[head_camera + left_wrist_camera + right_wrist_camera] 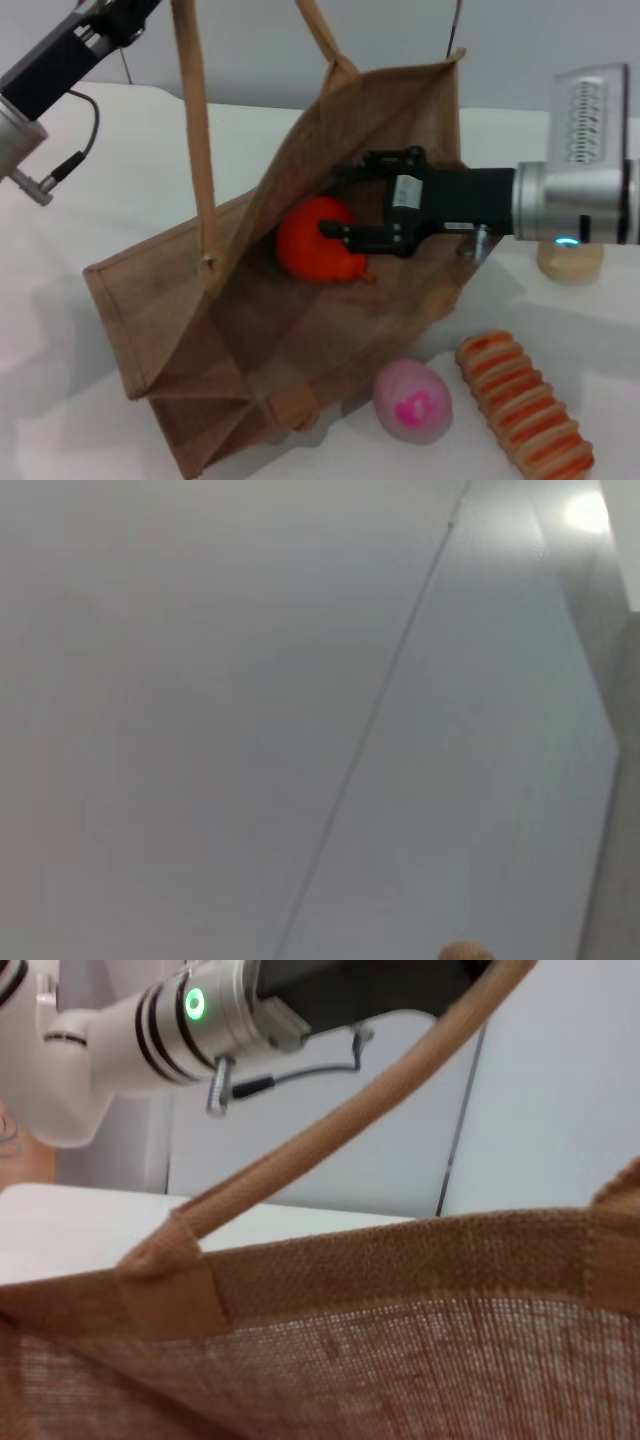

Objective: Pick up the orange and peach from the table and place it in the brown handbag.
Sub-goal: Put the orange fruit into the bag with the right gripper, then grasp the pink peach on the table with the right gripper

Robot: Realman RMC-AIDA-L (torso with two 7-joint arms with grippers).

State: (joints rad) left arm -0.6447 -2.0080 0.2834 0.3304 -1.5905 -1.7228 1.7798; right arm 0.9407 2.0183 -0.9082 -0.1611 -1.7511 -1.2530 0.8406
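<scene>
The brown handbag (250, 330) lies tilted on the white table with its mouth open and one strap (195, 150) pulled taut upward. The orange (310, 245) lies inside the bag's mouth. My right gripper (332, 200) reaches into the mouth from the right with its fingers apart, one above the orange and one across its front. The peach (412, 400) lies on the table just in front of the bag. My left arm (60, 60) is raised at the top left by the strap. The right wrist view shows the bag's rim (400, 1260) and strap (330, 1140).
An orange-and-cream striped loaf (525, 420) lies right of the peach. A beige round lump (570, 262) sits under my right arm. The left arm's wrist with a green light (195, 1005) shows behind the strap. A grey wall stands behind the table.
</scene>
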